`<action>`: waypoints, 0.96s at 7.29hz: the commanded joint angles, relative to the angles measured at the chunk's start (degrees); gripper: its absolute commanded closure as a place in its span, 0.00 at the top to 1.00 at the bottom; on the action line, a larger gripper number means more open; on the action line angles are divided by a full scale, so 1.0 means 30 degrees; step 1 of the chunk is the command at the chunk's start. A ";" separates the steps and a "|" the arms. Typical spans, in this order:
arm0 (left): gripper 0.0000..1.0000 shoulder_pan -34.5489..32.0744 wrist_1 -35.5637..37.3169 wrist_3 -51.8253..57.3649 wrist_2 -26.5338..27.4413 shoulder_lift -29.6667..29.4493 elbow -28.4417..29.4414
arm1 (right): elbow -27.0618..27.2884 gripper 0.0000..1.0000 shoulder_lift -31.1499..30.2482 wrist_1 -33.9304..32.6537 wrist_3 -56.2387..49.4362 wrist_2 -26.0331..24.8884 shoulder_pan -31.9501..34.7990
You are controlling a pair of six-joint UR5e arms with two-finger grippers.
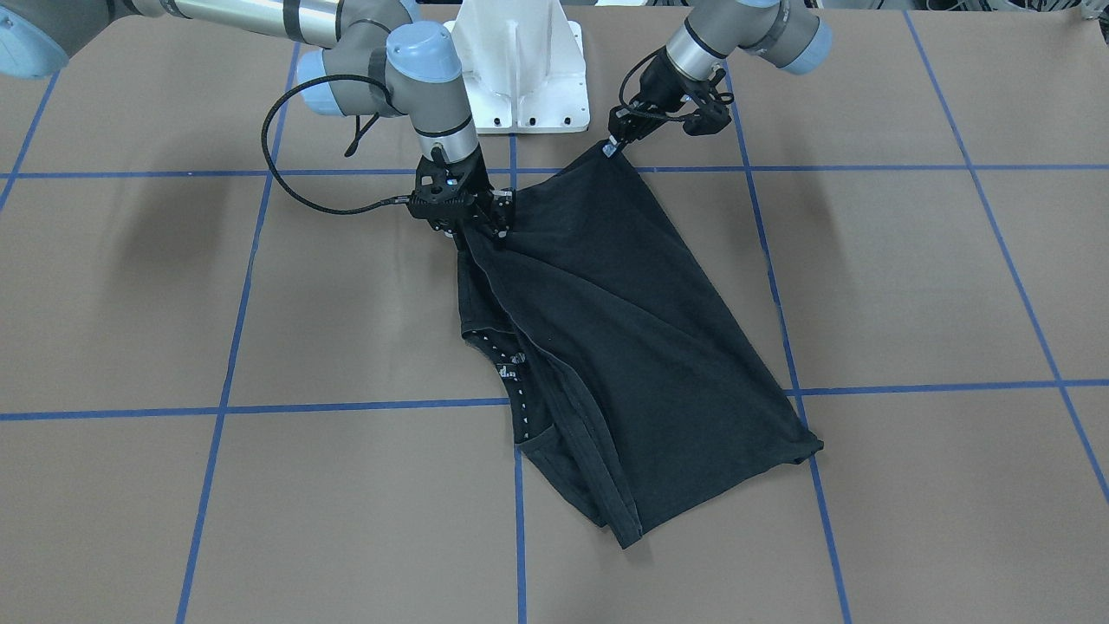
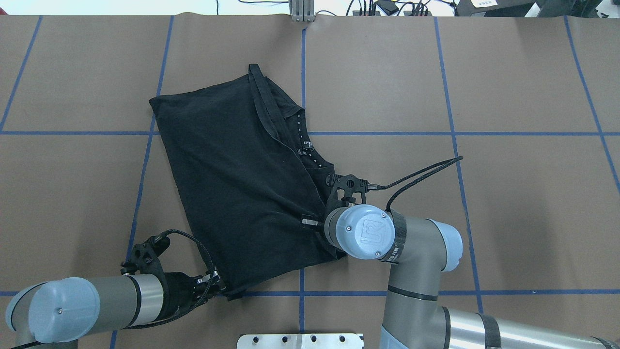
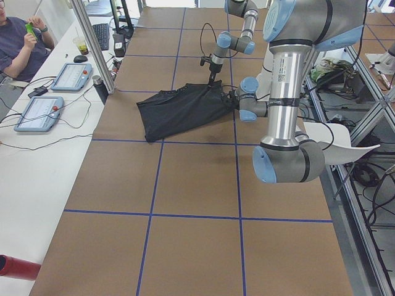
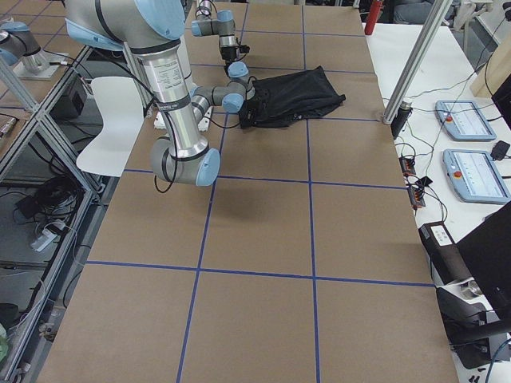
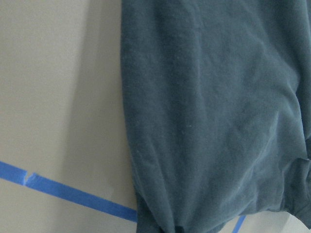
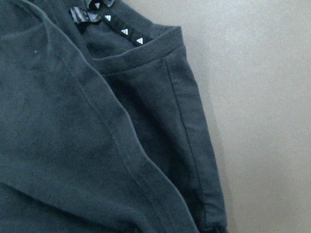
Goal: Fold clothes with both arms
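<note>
Surface: brown paper sheet (image 2: 484, 218) with blue tape grid; white pedestal (image 1: 520, 69) at the robot-side edge.
T-shirt (image 2: 232, 179): black, doubled over once, lying skewed mid-surface toward the robot-side edge; neck tape (image 1: 520, 381) exposed.
Left gripper (image 1: 612, 147): clenched on the shirt's robot-side corner.
Right gripper (image 1: 485, 227): still open, closing on the shirt edge near the collar; jaws partly hidden.
Progress: one fold looks done; more folds and squaring up probably left.

1 black T-shirt (image 1: 641, 347), 2 arms (image 1: 736, 35) (image 1: 424, 78), 1 left end effector (image 1: 611, 147), 1 right end effector (image 1: 485, 230), 1 white base (image 1: 520, 61), 1 brown surface (image 1: 173, 303), 2 tablets (image 3: 38, 113) (image 3: 71, 76), 1 person (image 3: 15, 46)
</note>
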 commanded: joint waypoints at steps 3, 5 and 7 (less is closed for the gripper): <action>0.00 0.0000 0.0000 0.0000 0.0000 0.0000 0.0006 | 0.0440 0.00 -0.0133 0.0000 -0.0363 0.0026 0.0047; 0.00 0.0000 0.0000 0.0000 0.0000 -0.0029 0.0006 | 0.0675 0.00 -0.0163 -0.0058 -0.0364 0.0201 0.0047; 0.00 0.0029 0.0000 0.0000 -0.0058 -0.0116 0.0006 | 0.3501 0.00 -0.0920 -0.2735 -0.0393 0.0290 -0.0330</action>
